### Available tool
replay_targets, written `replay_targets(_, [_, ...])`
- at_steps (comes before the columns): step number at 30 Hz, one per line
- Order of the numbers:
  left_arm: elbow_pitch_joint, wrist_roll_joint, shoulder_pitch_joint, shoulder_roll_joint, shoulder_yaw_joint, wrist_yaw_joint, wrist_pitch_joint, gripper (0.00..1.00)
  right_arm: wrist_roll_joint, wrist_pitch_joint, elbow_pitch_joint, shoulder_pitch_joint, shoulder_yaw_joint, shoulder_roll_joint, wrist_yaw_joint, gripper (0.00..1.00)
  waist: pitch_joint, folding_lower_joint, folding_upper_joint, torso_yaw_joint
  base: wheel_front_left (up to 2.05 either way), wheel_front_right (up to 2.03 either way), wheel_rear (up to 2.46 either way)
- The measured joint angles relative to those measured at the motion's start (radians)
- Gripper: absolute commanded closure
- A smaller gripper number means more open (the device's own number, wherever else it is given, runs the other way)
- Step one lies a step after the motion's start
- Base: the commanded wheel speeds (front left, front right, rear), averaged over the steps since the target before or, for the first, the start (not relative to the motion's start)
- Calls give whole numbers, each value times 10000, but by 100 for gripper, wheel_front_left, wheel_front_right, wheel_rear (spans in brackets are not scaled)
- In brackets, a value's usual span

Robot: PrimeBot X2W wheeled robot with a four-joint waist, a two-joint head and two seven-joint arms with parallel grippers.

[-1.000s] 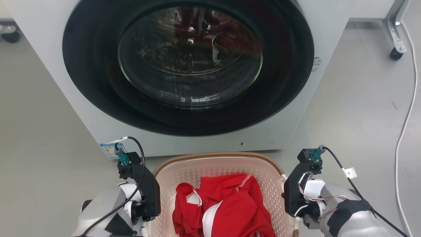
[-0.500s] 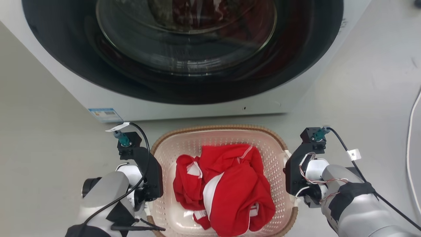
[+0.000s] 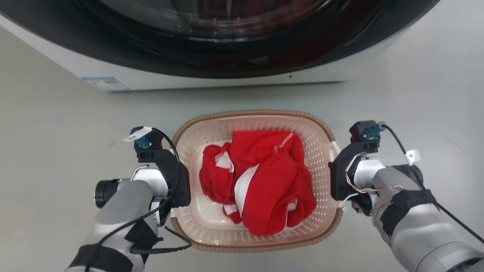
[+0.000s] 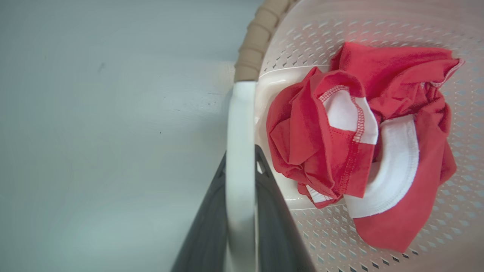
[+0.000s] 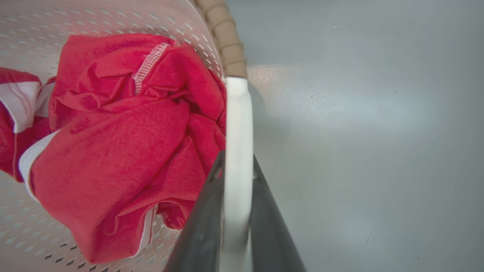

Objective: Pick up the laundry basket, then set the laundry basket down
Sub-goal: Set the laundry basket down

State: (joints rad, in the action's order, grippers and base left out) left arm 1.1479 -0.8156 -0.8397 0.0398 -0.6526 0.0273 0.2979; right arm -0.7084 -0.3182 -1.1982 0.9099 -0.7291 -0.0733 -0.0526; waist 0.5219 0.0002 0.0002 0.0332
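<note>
Since the earlier head views the whole picture had shifted, so the camera had moved. The washing machine [image 3: 211, 81] sat higher in view, and more of the laundry basket [image 3: 257, 112] was in view. Both hands were on the same handles as before.

1. Position. The laundry basket hung or rested between the two hands, over the floor [image 3: 56, 132], with the washing machine beyond the fingertips. Whether its base touched the floor could not be told.

2. Hand state. The left hand [image 4: 241, 155] was closed on the left handle [image 4: 239, 121], one dark finger on each side of the white bar. The right hand [image 5: 237, 156] held the right handle [image 5: 237, 113] the same way. Each gap was no wider than the bar.

3. Handling. The perforated plastic shell was judged stiff but light, and liable to flex if one hand rose before the other. The red garment [image 3: 264, 181] inside was soft and added little weight. The handles were smooth and thin and could turn between the fingers. The two side handles were judged the correct places to take hold, gripped at mid-bar.

4. Orientation. The opening faced up. The long axis appeared to run from hand to hand, parallel to the machine front, though foreshortening left this uncertain.
</note>
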Motion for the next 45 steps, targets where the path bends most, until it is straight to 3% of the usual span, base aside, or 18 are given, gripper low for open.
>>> replay_targets(16, [-437, -6, -320, 54, -337, 291, -1524, 100, 316, 1312, -107, 544, -159, -69, 226, 100, 1917, 0, 0, 175, 0, 0, 0])
replay_targets(37, [-491, -460, -338, 56, -798, 401, -2391, 100, 667, 2326, -366, 715, -385, -77, 407, 100, 2441, -2, -1, 261, 0, 0, 0])
replay_targets(38, [-504, -518, -338, 59, -811, 385, -2380, 90, 671, 2368, -372, 728, -410, -77, 376, 26, 2445, -2, -1, 263, 0, 0, 0])
replay_targets(39, [-516, -602, -338, 61, -815, 385, -2382, 16, 694, 2418, -372, 736, -466, -79, 347, 0, 2449, -2, -1, 266, 0, 0, 0])
replay_targets(40, [-550, -639, -341, 59, -832, 378, -2383, 0, 744, 2462, -374, 748, -493, -79, 347, 0, 2453, -2, -1, 270, 0, 0, 0])
replay_targets(45, [-656, -723, -430, -65, -1012, 341, -2382, 0, 771, 2617, -370, 855, -566, 23, 257, 0, 2465, -2, -2, 291, 0, 0, 0])
